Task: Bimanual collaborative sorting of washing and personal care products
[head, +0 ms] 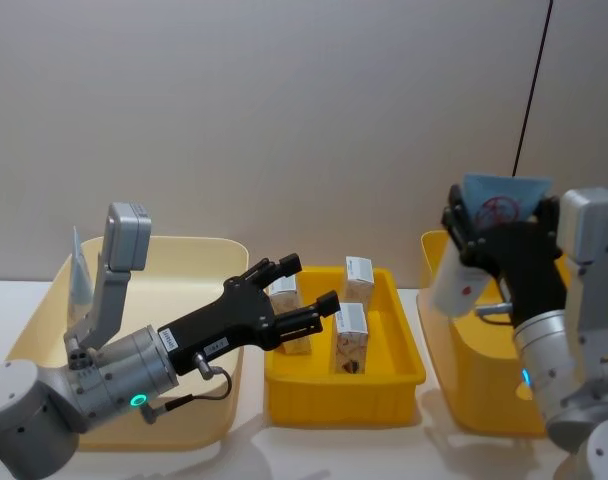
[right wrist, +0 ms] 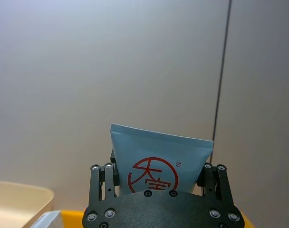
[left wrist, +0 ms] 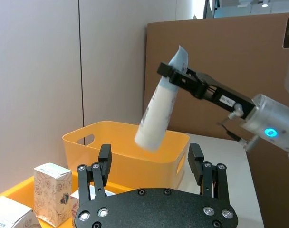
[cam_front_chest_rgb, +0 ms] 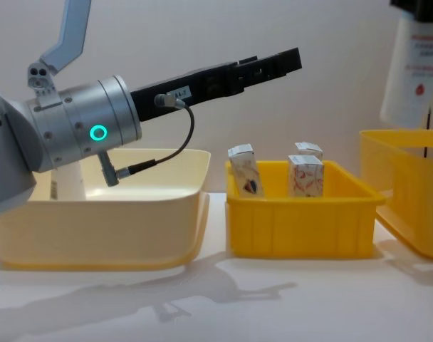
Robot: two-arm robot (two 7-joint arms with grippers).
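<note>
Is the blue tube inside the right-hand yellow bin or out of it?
Out. The right gripper clamps the tube by its crimped end; it hangs tilted, cap end down, above the rim of the yellow bin.

In the right wrist view, my right fingers (right wrist: 101, 180) hide the lower half of the light-blue tube (right wrist: 161, 159). In the chest view, the picture's top edge cuts off its crimped end. From the head, my left fingers (head: 319, 306) cover part of one carton (head: 286, 293). The cartons' print is too small to read.
</note>
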